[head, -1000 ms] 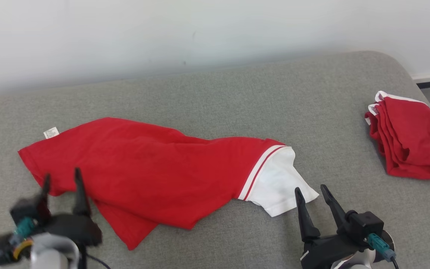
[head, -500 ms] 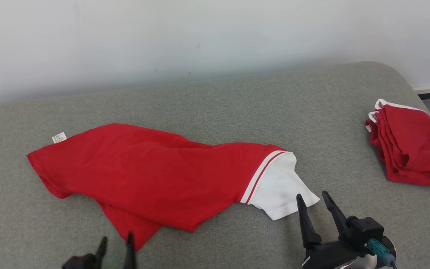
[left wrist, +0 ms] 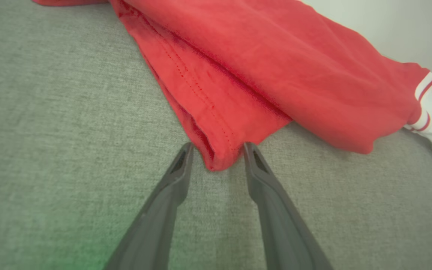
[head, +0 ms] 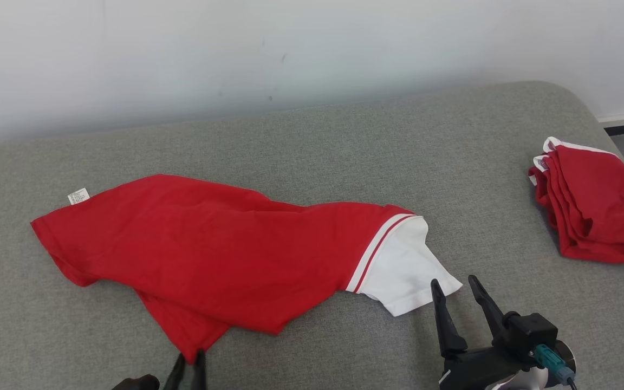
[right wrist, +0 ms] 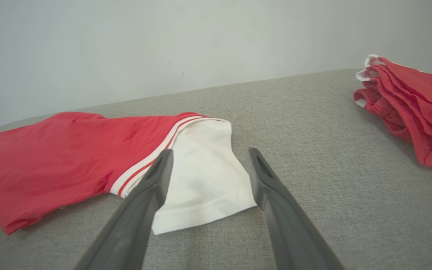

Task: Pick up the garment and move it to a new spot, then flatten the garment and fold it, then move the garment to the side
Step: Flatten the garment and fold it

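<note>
Head view with both wrist views. The red garment (head: 220, 254) lies crumpled and part-doubled across the middle of the grey padded surface (head: 344, 141), its long axis running from 9 o'clock to 3 o'clock, with a white sleeve (head: 404, 271) at the 3 o'clock end and a small label (head: 78, 196) at the 10 o'clock corner. The left tool (head: 189, 362) sits at the garment's 6 o'clock corner. In the left wrist view its fingers are parted, one either side of the doubled hem tip, gripping nothing. The right tool (head: 453, 280) stands just beside the sleeve's hem at 4 o'clock, fingers spread, empty. A folded red stack (head: 593, 206) rests well apart at 3 o'clock.

Likely faults from here:
- The left fingers may close on one layer only, since the corner is doubled, so the lower layer drags.
- Either tool may pinch the upholstery if it is too low.
- The thin sleeve edge may slip out.
- Uneven lifting may bunch the cloth further.
</note>
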